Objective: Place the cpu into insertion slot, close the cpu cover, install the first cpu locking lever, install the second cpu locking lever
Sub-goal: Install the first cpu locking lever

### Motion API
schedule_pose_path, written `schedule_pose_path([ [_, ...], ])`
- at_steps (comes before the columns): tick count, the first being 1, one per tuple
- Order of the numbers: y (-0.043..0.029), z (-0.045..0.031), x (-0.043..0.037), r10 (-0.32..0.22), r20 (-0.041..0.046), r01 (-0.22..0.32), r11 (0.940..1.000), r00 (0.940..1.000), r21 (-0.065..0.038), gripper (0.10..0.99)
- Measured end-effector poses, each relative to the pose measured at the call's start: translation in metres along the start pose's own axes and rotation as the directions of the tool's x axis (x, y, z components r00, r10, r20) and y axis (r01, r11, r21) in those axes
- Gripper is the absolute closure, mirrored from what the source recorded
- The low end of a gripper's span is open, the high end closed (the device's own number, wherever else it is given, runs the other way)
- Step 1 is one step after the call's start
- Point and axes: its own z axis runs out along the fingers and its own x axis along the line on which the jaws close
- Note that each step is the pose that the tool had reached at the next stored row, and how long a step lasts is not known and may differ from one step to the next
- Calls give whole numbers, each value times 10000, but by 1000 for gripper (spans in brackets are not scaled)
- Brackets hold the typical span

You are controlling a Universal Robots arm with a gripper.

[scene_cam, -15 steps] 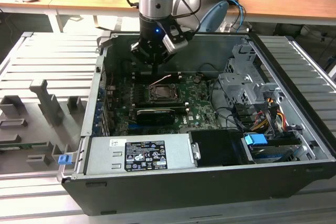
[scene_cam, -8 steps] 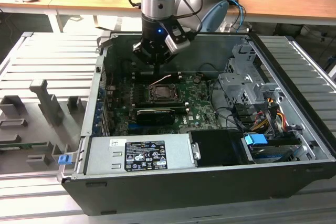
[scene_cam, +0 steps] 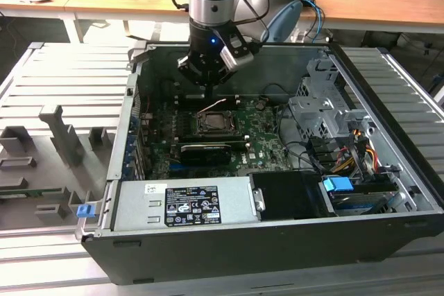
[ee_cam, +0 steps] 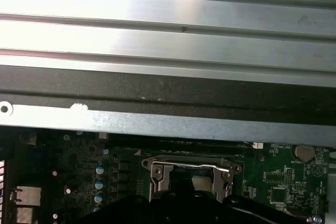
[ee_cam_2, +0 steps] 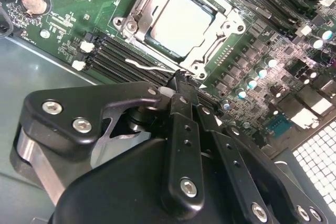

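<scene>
The cpu (ee_cam_2: pixel 181 17) lies flat in the insertion slot (scene_cam: pixel 218 125) on the green board, its pale metal face showing through the window of the cpu cover (ee_cam_2: pixel 137 10), which lies down over it. A thin silver locking lever (ee_cam_2: pixel 149 66) runs along the socket's far side, and in the exterior view it slants up (scene_cam: pixel 214 107) off the socket. My gripper (ee_cam_2: pixel 180 78) hangs just above that lever's end with its black fingers shut together, their tips at the rod. In the first wrist view a lever (ee_cam: pixel 202 166) crosses the socket's far edge.
The open computer case has a tall metal back wall (ee_cam: pixel 168 119) close behind the socket. Memory slots (ee_cam_2: pixel 113 56) lie beside the lever, a black card (scene_cam: pixel 205 150) lies in front of the socket, and a drive cage with cables (scene_cam: pixel 326 119) is at the exterior view's right.
</scene>
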Motion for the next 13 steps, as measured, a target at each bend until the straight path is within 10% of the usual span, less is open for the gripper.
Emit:
schedule_pose_path([
  [13,-4,5,-60,0,1,0,10000,10000,-1,980],
])
